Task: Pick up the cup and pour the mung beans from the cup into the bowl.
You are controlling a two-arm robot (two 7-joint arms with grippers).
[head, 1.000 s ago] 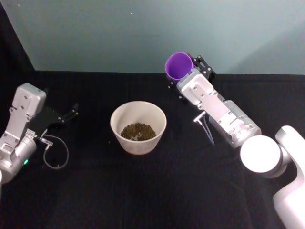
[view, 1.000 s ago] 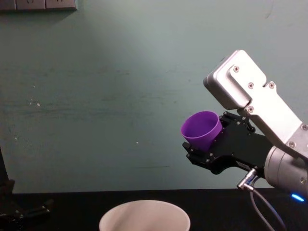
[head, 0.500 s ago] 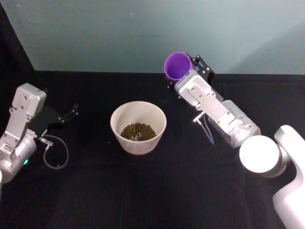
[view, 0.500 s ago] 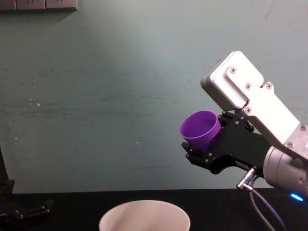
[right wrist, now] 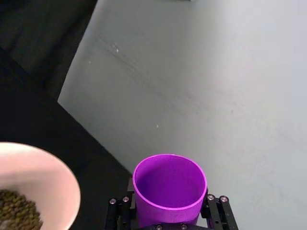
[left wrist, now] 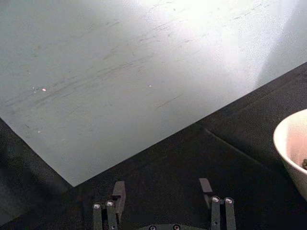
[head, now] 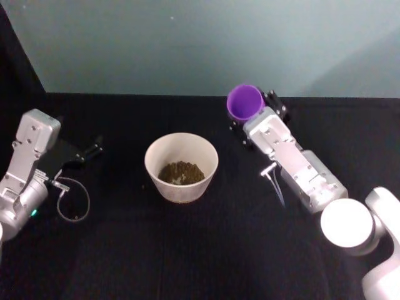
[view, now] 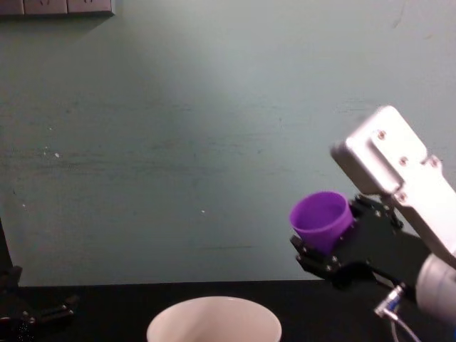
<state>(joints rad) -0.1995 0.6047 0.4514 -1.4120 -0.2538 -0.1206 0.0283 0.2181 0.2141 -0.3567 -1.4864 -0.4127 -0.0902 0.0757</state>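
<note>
The purple cup (head: 244, 102) (right wrist: 169, 188) (view: 321, 220) is held in the air to the right of and behind the bowl, nearly upright, and its inside looks empty. My right gripper (head: 256, 115) (right wrist: 168, 211) (view: 335, 253) is shut on the cup's lower part. The pale bowl (head: 154, 167) (right wrist: 62, 182) (view: 214, 313) stands at the table's middle with the mung beans (head: 180, 172) (right wrist: 17, 211) heaped in its bottom. My left gripper (head: 90, 150) (left wrist: 160, 189) rests low at the left, open, holding nothing.
A black cloth (head: 187, 250) covers the table, backed by a pale green wall (head: 187, 37). A thin cable loop (head: 75, 206) lies by my left arm. Open cloth lies in front of the bowl and to its sides.
My right gripper has carried the cup to the right and lower, away from the bowl, and the cup has righted towards upright. The left arm has stayed put.
</note>
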